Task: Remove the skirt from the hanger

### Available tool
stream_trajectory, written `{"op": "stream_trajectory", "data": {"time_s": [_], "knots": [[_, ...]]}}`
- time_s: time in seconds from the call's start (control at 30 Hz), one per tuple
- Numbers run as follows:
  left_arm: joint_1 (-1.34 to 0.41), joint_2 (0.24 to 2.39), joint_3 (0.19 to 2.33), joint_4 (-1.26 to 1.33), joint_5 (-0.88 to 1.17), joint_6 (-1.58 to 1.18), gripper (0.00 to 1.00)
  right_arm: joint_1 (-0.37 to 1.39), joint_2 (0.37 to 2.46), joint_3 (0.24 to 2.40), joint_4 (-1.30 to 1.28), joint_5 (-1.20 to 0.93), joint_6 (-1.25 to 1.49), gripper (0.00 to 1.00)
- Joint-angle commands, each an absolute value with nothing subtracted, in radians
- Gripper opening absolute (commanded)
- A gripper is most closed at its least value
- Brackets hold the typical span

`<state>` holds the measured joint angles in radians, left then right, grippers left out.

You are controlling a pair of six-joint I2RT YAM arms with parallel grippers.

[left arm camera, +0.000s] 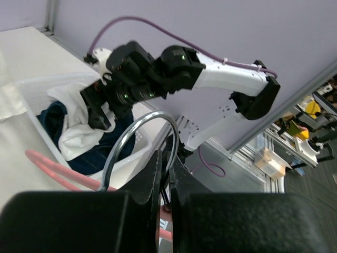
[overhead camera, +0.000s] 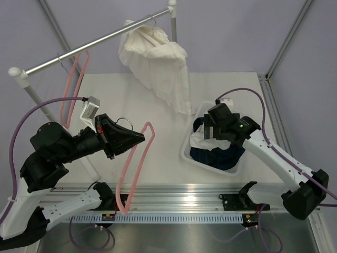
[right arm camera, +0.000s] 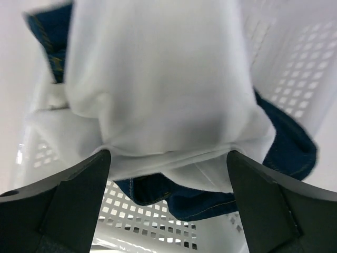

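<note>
Two pink hangers in scene. Far left, top view: second pink hanger (overhead camera: 71, 87) hooked on metal rail (overhead camera: 100, 42), hanging bare.

Next right: left gripper (overhead camera: 140, 138) raised above table (overhead camera: 158, 100), pinched shut on wire hook (overhead camera: 125, 122) of pink hanger (overhead camera: 131, 168). Hanger bare, dangling below the fingers toward near table edge. Left wrist view: left gripper (left arm camera: 164, 176) with fingers (left arm camera: 152, 179) pressed nearly together, wire hook (left arm camera: 126, 137) arching up out of them, pink hanger (left arm camera: 58, 171) running off to the left.

Centre, up on rail: white garment (overhead camera: 158, 63) draped on its own hanger, hem reaching down near basket.

Right: white perforated basket (overhead camera: 187, 154) on table. Skirt (overhead camera: 201, 140), white, off the hanger and lying inside basket on top of dark blue garment (overhead camera: 221, 156). Right gripper (overhead camera: 210, 129) low over basket, pointed down at skirt.

Right wrist view: right gripper (right arm camera: 167, 158) spread wide, fingers (right arm camera: 68, 195) at either side of frame, nothing pinched. Skirt (right arm camera: 158, 79) bunched just beyond the fingertips, filling most of the view. Cannot tell whether fingertips touch the cloth. Dark blue garment (right arm camera: 297, 150) showing underneath and at upper left, basket (right arm camera: 295, 63) wall at right.
</note>
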<state>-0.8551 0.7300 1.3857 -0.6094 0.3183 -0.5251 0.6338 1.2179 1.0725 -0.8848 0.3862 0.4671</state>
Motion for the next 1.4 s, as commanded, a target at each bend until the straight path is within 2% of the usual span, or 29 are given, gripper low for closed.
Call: {"op": "stream_trajectory", "data": {"time_s": [0.0, 0.07, 0.17, 0.2, 0.27, 0.37, 0.4, 0.57, 0.7, 1.07, 1.23, 1.37], "knots": [[-0.853, 0.700, 1.341, -0.476, 0.487, -0.526, 0.00, 0.629, 1.137, 1.270, -0.954, 0.496, 0.391, 0.99], [-0.854, 0.675, 1.301, -0.443, 0.529, -0.526, 0.00, 0.629, 1.079, 1.365, -0.942, 0.424, 0.352, 1.00], [-0.853, 0.649, 1.258, -0.381, 0.584, -0.535, 0.00, 0.629, 0.994, 1.433, -0.858, 0.113, 0.327, 1.00], [-0.853, 0.635, 1.234, -0.342, 0.607, -0.541, 0.00, 0.629, 0.977, 1.439, -0.833, -0.049, 0.327, 0.99], [-0.853, 0.623, 1.209, -0.301, 0.623, -0.571, 0.00, 0.630, 0.954, 1.465, -0.804, -0.165, 0.344, 0.99], [-0.854, 0.609, 1.181, -0.227, 0.652, -0.626, 0.00, 0.629, 0.948, 1.457, -0.764, -0.371, 0.327, 0.99], [-0.853, 0.606, 1.175, -0.189, 0.670, -0.644, 0.00, 0.629, 0.948, 1.447, -0.744, -0.511, 0.315, 0.99], [-0.854, 0.591, 1.123, -0.040, 0.709, -0.793, 0.00, 0.629, 0.954, 1.365, -0.603, -0.831, 0.298, 0.99], [-0.853, 0.566, 1.069, 0.139, 0.724, -0.914, 0.00, 0.629, 0.956, 1.321, -0.482, -0.946, 0.333, 0.99], [-0.854, 0.548, 1.008, 0.293, 0.712, -1.014, 0.00, 0.629, 0.982, 1.220, -0.131, -1.184, 0.527, 0.97], [-0.854, 0.551, 0.979, 0.337, 0.709, -1.045, 0.00, 0.637, 1.006, 1.178, 0.075, -1.219, 0.655, 0.95], [-0.854, 0.561, 0.973, 0.356, 0.706, -1.051, 0.00, 0.692, 1.041, 1.192, 0.110, -1.216, 0.672, 0.89]]}}
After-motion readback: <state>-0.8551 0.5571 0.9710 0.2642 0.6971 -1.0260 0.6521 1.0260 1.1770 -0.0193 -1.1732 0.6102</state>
